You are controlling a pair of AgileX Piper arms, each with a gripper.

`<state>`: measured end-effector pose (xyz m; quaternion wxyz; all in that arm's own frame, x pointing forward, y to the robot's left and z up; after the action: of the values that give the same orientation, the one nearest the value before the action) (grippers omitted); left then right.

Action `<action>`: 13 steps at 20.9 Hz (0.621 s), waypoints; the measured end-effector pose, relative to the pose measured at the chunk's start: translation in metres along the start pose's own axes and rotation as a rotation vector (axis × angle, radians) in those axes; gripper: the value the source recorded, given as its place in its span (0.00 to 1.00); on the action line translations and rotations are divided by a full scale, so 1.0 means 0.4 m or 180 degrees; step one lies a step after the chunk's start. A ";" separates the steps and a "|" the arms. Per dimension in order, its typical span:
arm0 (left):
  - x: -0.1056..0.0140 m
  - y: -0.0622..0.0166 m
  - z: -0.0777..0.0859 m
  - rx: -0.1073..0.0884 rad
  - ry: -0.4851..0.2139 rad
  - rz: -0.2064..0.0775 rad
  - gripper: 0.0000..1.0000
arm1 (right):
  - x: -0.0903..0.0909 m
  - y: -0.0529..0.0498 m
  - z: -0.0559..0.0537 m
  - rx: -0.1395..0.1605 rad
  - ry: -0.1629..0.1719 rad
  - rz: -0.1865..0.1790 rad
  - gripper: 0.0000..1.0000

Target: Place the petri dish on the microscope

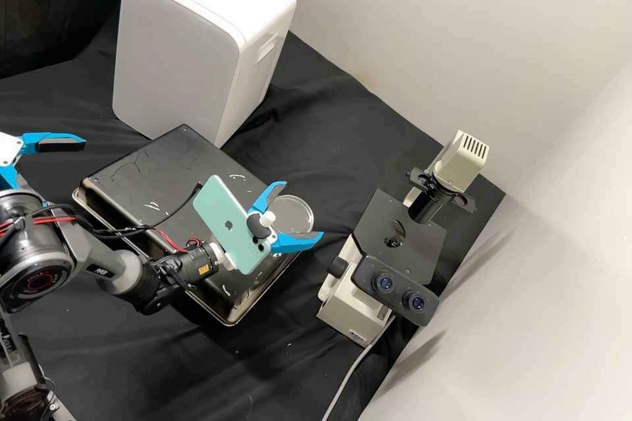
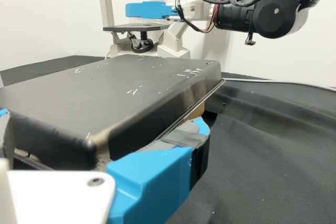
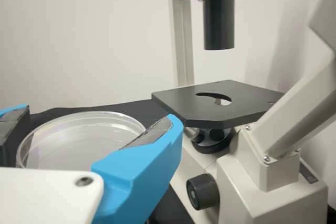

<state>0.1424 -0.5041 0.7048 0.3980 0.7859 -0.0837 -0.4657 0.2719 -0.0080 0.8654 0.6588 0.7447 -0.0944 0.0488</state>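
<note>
Black surface (image 1: 329,125), pale walls behind, white box (image 1: 197,39) at the back. At far left we log the left gripper (image 1: 43,158) low by the near corner of the dark tray (image 1: 151,171), jaws apart. Over the tray's right corner, the right gripper (image 1: 302,209) has its jaws clamped on the clear petri dish (image 3: 79,140), held level. Farther right stands the microscope (image 1: 355,302); we note the dish is near its black stage (image 1: 411,243) but apart from it.

Laboratory, inverted microscope (image 1: 395,237) on black-draped bench (image 1: 342,125), white benchtop unit (image 1: 191,52), plain white walls (image 1: 461,26)
</note>
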 end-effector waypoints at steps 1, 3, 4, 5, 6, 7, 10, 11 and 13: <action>0.000 0.000 0.000 0.0000 0.0000 0.0000 1.00 | 0.003 0.003 -0.002 -0.0001 0.0011 0.0014 0.00; 0.000 0.000 0.000 0.0000 0.0000 0.0000 1.00 | 0.015 0.009 -0.008 -0.0004 0.0023 0.0029 0.00; 0.000 0.000 0.000 0.0000 0.0000 0.0000 1.00 | 0.023 0.014 -0.013 -0.0006 0.0044 0.0046 0.00; 0.000 0.000 0.000 0.0000 0.0000 0.0000 1.00 | 0.035 0.018 -0.018 -0.0007 0.0076 0.0071 0.00; 0.000 0.000 0.000 0.0000 0.0000 0.0000 1.00 | 0.046 0.018 -0.018 -0.0016 0.0081 0.0074 0.00; 0.000 0.000 0.000 0.0000 0.0000 0.0000 1.00 | 0.062 0.019 -0.016 -0.0034 0.0060 0.0070 0.00; 0.000 0.000 0.000 0.0000 0.0000 0.0000 1.00 | 0.117 0.015 -0.001 -0.0137 -0.0130 0.0090 0.00; 0.000 0.000 0.000 0.0000 0.0000 0.0000 1.00 | 0.137 0.011 0.006 -0.0164 -0.0222 0.0109 0.00; 0.001 -0.002 -0.001 -0.0008 0.0002 -0.0015 1.00 | 0.172 0.000 0.017 -0.0238 -0.0327 0.0037 0.00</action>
<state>0.1426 -0.5035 0.7040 0.3979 0.7858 -0.0811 -0.4665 0.3388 -0.0200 0.8779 0.6802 0.7205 -0.1342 0.0108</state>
